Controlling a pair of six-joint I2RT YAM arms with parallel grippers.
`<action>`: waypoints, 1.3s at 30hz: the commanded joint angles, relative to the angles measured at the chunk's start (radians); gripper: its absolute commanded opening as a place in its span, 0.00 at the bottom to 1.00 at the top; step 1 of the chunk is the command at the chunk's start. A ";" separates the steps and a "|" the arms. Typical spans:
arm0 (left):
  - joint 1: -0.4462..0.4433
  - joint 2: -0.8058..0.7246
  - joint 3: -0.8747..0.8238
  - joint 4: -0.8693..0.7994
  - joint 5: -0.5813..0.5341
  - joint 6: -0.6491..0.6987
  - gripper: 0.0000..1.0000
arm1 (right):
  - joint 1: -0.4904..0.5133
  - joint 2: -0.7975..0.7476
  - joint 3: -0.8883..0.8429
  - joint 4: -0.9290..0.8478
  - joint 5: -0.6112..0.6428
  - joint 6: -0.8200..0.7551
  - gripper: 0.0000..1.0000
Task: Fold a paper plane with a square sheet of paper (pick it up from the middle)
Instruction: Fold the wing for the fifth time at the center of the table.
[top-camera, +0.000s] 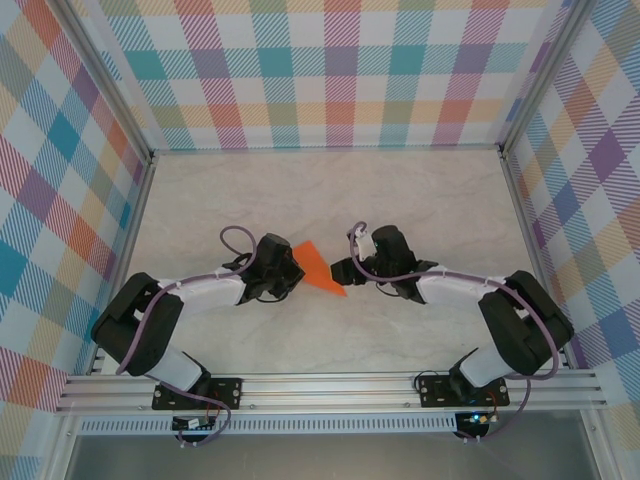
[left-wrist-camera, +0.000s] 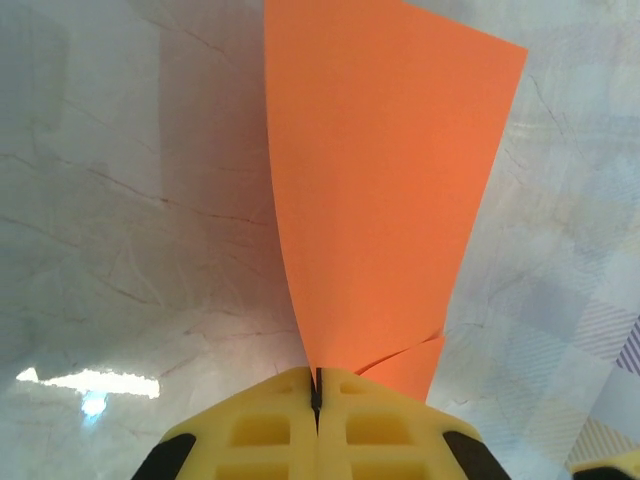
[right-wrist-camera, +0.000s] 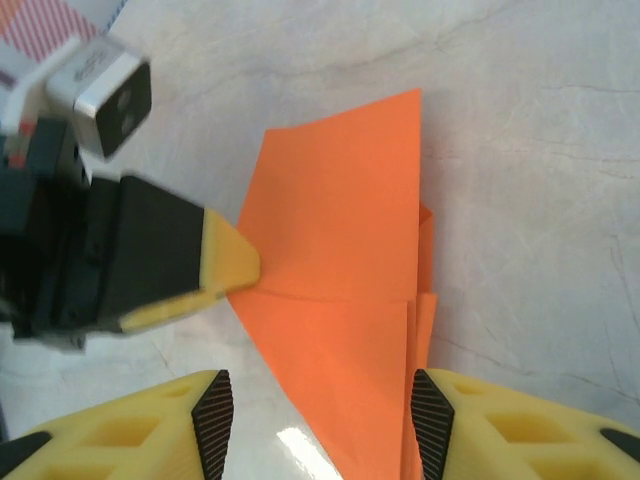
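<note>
The orange paper (top-camera: 316, 266) is folded into a narrow pointed shape, its tip toward the near right, at the middle of the table. My left gripper (top-camera: 292, 268) is shut on the paper's left edge; in the left wrist view the sheet (left-wrist-camera: 385, 190) rises from between the closed yellow fingers (left-wrist-camera: 260, 425). My right gripper (top-camera: 343, 271) stands open at the pointed end. In the right wrist view the folded paper (right-wrist-camera: 345, 270) lies between its two spread pads (right-wrist-camera: 212, 420), with layered folds along the right edge, and the left gripper's fingertip (right-wrist-camera: 232, 262) pinches the paper's edge.
The pale marble-patterned tabletop (top-camera: 420, 200) is boxed in by plaid walls (top-camera: 320, 70) at the back and both sides. An aluminium rail (top-camera: 330, 385) runs along the near edge by the arm bases.
</note>
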 joint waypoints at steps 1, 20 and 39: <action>-0.012 -0.042 0.050 -0.120 -0.020 -0.016 0.02 | 0.049 -0.047 -0.059 0.165 0.021 -0.199 0.52; -0.015 -0.087 0.096 -0.212 -0.026 -0.018 0.02 | 0.225 0.198 -0.011 0.360 0.113 -0.468 0.49; -0.015 -0.052 0.120 -0.200 -0.019 -0.022 0.04 | 0.247 0.309 -0.015 0.489 0.273 -0.511 0.27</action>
